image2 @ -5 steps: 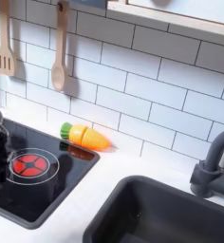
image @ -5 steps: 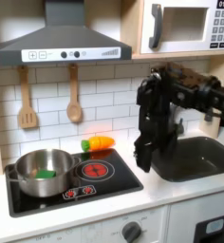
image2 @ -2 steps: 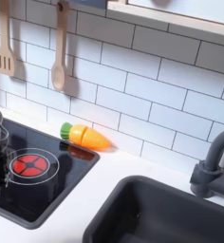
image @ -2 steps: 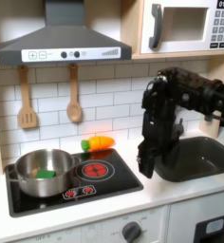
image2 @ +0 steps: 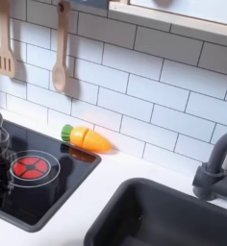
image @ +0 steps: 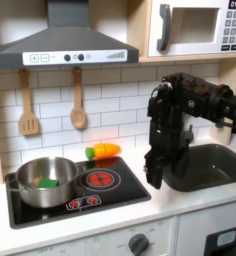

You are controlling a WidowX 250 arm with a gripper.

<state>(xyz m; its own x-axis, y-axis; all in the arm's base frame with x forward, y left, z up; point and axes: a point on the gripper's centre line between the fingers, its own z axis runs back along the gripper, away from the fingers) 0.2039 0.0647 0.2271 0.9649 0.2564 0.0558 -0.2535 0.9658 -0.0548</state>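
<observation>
The claw (image: 154, 181) hangs pointing down over the white desk (image: 180, 205), at the gap between the black stove top (image: 90, 190) and the dark sink (image: 212, 165); whether its jaws are parted or closed cannot be told from the dark shape in the first exterior view. Compared with a second ago, it has shifted slightly toward the first exterior view's right and sits a little lower, closer to the sink's rim. It grips nothing visible. Nearest to it is the toy carrot (image: 105, 151), lying on the desk against the tiled wall behind the stove top, well apart from the claw and unmoved in both exterior views (image2: 88, 139). Farther to the first exterior view's left, a metal pot (image: 45, 181) with a green item inside rests on the stove top. A wooden spoon (image: 78, 103) and spatula (image: 29, 108) hang on the wall.
</observation>
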